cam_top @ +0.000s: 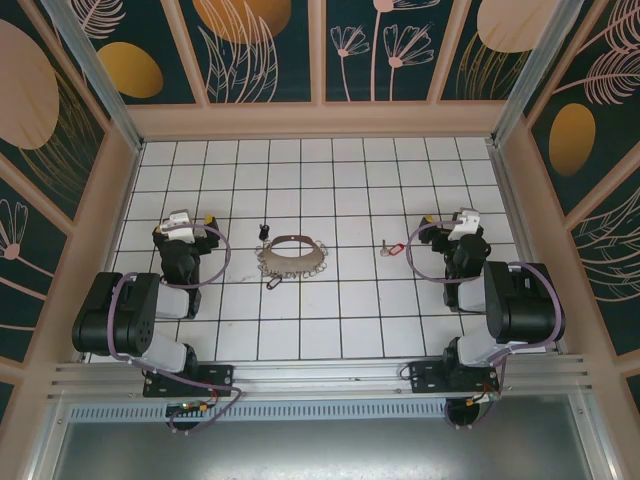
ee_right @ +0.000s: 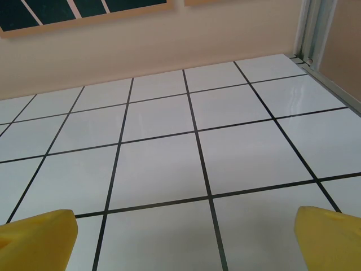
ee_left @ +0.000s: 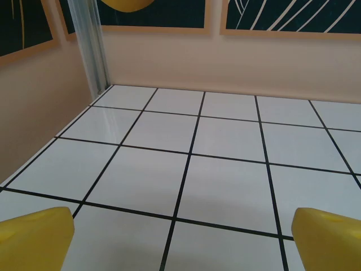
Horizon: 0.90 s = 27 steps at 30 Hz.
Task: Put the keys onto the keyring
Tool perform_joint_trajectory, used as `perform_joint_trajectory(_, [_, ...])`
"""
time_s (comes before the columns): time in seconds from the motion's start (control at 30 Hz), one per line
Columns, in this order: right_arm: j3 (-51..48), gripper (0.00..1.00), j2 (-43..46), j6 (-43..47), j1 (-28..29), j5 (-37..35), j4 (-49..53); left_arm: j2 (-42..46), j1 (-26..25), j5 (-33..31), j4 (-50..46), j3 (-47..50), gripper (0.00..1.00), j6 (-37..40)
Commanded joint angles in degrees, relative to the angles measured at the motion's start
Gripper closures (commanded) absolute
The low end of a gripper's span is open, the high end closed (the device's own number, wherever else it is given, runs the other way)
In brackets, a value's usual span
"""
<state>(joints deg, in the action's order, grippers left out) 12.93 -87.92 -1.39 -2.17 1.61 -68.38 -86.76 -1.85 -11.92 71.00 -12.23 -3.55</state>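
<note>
The keyring [cam_top: 292,258], a broad brownish-beige crescent-shaped band fringed with small keys and a dark tag, lies flat on the tiled floor near the middle. A black-headed key [cam_top: 264,231] stands just behind its left side. A key with a red tag [cam_top: 390,247] lies to the right of the keyring. My left gripper [cam_top: 196,220] rests at the left, well clear of the keyring, its yellow fingertips [ee_left: 36,240] wide apart and nothing between them. My right gripper [cam_top: 448,222] sits at the right, open too, its yellow fingertips [ee_right: 330,240] spread over bare tiles.
Beige walls [cam_top: 320,120] with dark floral panels enclose the white tiled floor [cam_top: 330,310] on three sides. A metal corner post [ee_left: 90,51] stands at the far left, another [ee_right: 316,28] at the far right. Both arm bases are bolted to the near rail [cam_top: 320,378].
</note>
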Motion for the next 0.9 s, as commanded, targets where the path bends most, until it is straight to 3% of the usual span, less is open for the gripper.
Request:
perform_joint_trajectory(0.0, [0.8, 0.01, -0.3, 0.7, -0.1, 0.9, -2.4, -0.4, 0.4, 0.8, 2.9, -0.8, 0.01, -0.9])
perform_joint_trajectory(0.8, [0.7, 0.01, -0.3, 0.0, -1.1, 2.5, -2.5, -0.4, 0.4, 0.8, 2.7, -0.9, 0.01, -1.0])
perform_joint_trajectory(0.87, [1.6, 0.01, 0.8, -0.3, -1.5, 3.0, -0.4, 0.2, 0.4, -1.6, 4.1, 0.0, 0.01, -1.8])
